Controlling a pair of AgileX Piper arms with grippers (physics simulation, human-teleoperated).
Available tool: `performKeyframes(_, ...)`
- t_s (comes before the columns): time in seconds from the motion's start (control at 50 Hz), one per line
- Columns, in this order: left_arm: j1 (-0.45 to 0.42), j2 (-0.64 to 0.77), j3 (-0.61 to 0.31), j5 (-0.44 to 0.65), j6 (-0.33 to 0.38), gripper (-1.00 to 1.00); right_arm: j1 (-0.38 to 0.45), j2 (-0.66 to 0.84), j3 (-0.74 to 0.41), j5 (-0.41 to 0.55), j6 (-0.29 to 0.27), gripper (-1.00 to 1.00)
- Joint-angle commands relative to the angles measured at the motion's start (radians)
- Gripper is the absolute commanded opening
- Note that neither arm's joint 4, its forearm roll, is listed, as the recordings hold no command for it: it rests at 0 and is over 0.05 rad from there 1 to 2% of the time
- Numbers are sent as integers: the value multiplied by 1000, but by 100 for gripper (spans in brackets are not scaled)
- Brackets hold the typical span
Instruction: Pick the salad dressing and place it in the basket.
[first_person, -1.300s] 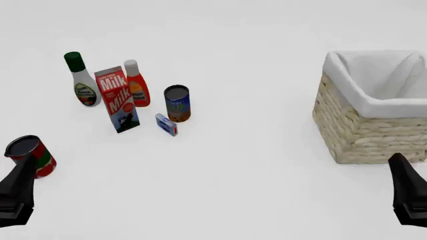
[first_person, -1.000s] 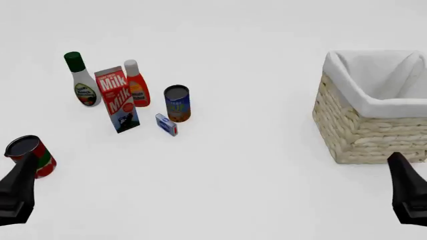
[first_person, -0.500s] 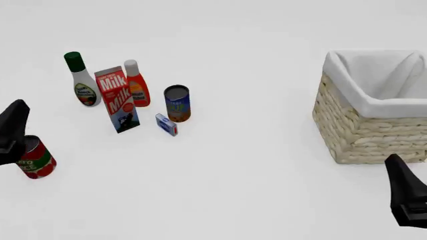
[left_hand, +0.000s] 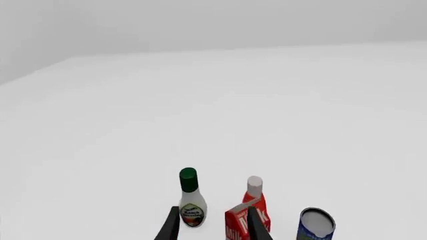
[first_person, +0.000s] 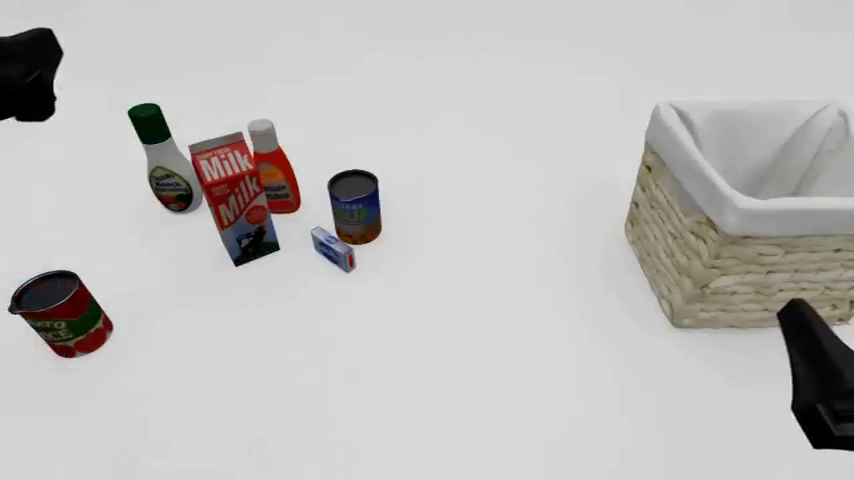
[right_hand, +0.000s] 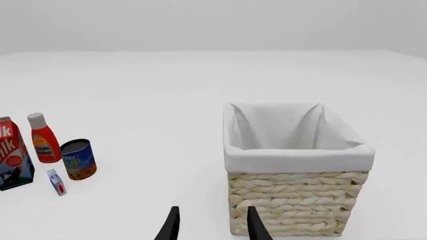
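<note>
The salad dressing (first_person: 163, 160), a white bottle with a dark green cap, stands upright at the far left of the grocery cluster. It also shows in the left wrist view (left_hand: 191, 205). My left gripper (first_person: 27, 70) is high at the far left, well apart from the bottle. In its wrist view the left gripper (left_hand: 212, 229) is open and empty. The wicker basket (first_person: 721, 270) with white lining stands at the right and holds nothing visible. My right gripper (first_person: 821, 400) is near the front right, in front of the basket (right_hand: 293, 205). In its wrist view the right gripper (right_hand: 211, 225) is open and empty.
A milk carton (first_person: 235, 198) stands right next to the dressing, with a red-orange bottle (first_person: 272, 170) behind it. A blue can (first_person: 355, 204) and a small blue box (first_person: 332, 247) stand to their right. A red tomato can (first_person: 59, 314) stands alone at the front left.
</note>
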Motion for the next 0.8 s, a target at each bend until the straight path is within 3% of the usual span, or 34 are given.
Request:
performKeyframes(0.02,29,201,-199,44,18,100,4,2,22,-22,-2,100)
performKeyframes(0.22,42,365,-395,123,-5,100,5,-4,41,-40,-4,100)
performKeyframes(0.8,125,691,-750,253,-53,100,9,-5,48,-45,0,100)
